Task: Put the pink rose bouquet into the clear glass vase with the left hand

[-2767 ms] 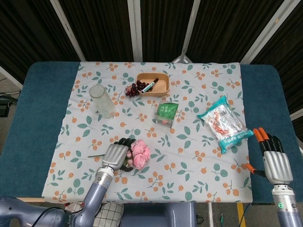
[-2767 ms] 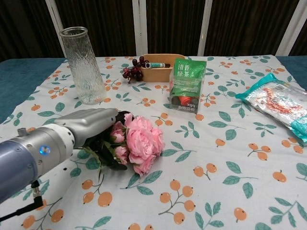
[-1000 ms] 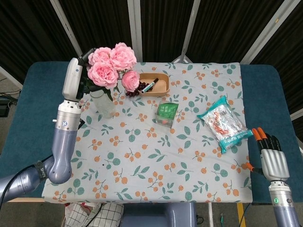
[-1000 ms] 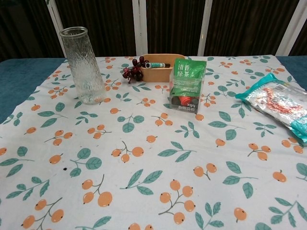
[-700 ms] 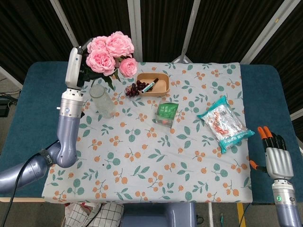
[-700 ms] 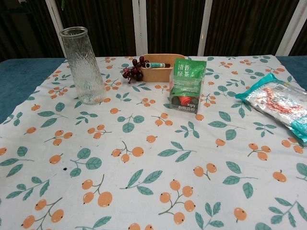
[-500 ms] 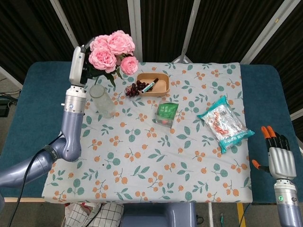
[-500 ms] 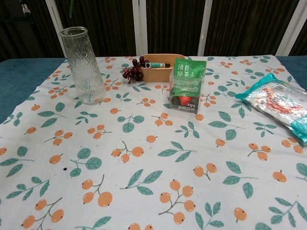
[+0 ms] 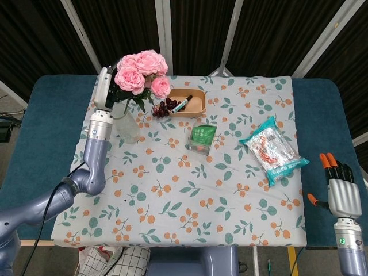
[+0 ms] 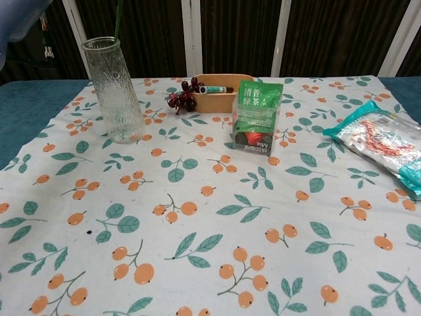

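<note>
Dark ribbed curtains and pale slanted struts back a blue-padded table [image 9: 40,138] spread with a white tablecloth [image 9: 230,190] printed in orange berries and green leaves. Raised over the clear glass vase [image 9: 127,125], the left hand [image 9: 104,87] clamps the green stems of the pink rose bouquet [image 9: 141,73]; the full, ruffled blooms hang just above the vase's mouth, lower and nearer to it than half a second ago, when they stood higher and further back. In the chest view a thin green stem [image 10: 118,18] now reaches down to the rim of the vase, a tall cylinder of rippled, textured glass, where its tip showed just above the rim before. Whether the stem tips are inside the vase cannot be told. Right of the vase lie dark red grapes [image 9: 164,107] against a tan oval tray [image 9: 198,103] holding a marker pen [image 9: 183,104]. Further right stand a glossy green tea packet [image 9: 202,138] and a crinkled teal-edged snack bag [image 9: 271,149]. Well apart from the vase, at the table's near right corner, the right hand [image 9: 341,191] holds nothing, its orange and black fingers straight and slightly apart.
</note>
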Tool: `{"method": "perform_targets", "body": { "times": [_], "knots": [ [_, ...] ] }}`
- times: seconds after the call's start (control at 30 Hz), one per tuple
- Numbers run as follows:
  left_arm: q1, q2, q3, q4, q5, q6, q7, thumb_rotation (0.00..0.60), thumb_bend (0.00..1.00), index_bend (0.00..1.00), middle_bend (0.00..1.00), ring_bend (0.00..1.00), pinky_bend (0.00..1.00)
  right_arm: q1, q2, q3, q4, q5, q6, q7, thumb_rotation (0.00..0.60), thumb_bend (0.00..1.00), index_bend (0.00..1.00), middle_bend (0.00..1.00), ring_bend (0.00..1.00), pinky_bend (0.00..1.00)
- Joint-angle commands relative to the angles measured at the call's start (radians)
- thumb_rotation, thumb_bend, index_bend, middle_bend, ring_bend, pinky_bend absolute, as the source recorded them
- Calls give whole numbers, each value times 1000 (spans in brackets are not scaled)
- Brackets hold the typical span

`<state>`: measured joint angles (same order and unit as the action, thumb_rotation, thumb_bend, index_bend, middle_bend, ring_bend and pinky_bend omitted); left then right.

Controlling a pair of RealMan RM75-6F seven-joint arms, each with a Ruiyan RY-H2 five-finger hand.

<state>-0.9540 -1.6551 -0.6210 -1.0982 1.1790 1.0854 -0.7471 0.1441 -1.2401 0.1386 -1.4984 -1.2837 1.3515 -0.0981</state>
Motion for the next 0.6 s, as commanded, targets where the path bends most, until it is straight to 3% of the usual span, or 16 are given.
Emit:
{"method": "perform_targets", "body": {
  "times": [0.03,0.4,0.6],
  "knots": [
    [15,7,12,-4,10,22,-17,600,406,408,419,387,443,1,-1,-1,1,0,-3,0,600,204,0,3,34,11],
    [107,57,94,1,59,57,-90,600,343,377,374,346,415,6,-3,-9,8,-21,-7,15,600,204,0,3,34,11],
    [132,100,145,2,66,-10,-110,600,220,286,238,177,295,5,-5,-6,11,-21,-3,21,600,205,0,3,13,11]
  ]
}}
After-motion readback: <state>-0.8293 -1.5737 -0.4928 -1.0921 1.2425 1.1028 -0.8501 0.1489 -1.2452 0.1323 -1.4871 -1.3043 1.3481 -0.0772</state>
